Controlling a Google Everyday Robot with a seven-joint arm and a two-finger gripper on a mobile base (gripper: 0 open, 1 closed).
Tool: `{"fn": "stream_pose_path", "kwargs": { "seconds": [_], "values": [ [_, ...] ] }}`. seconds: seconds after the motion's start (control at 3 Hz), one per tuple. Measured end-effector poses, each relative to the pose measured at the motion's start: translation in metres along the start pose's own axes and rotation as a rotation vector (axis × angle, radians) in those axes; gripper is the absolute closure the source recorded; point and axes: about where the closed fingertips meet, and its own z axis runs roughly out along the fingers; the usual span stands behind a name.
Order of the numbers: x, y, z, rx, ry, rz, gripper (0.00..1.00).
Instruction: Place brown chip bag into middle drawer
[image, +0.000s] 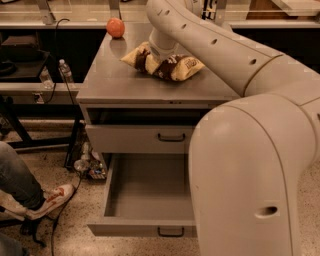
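Note:
The brown chip bag (181, 67) lies on the grey cabinet top (130, 82), toward its back, dark brown with tan ends. My gripper (159, 56) comes down from the big white arm (215, 45) and sits on the bag's left half, hiding its middle. The middle drawer (145, 192) is pulled out below, its shallow grey tray bare, with its dark bar handle (170, 231) at the front. My arm's large white body covers the drawer's right part.
An orange-red round fruit (115, 27) sits at the cabinet top's back left corner. The upper drawer front (130, 138) is nearly shut. A person's leg and shoe (47, 200) are at lower left. A water bottle (65, 72), cables and floor clutter (90, 167) lie left of the cabinet.

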Motion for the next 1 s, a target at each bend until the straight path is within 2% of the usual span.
{"fn": "stream_pose_path", "kwargs": {
  "seconds": [0.33, 0.67, 1.0],
  "values": [
    [0.021, -0.011, -0.036, 0.047, -0.004, 0.051, 0.96],
    [0.057, -0.022, -0.099, 0.137, 0.016, 0.127, 1.00],
    [0.098, -0.015, -0.163, 0.179, 0.064, 0.205, 1.00]
  ]
}}
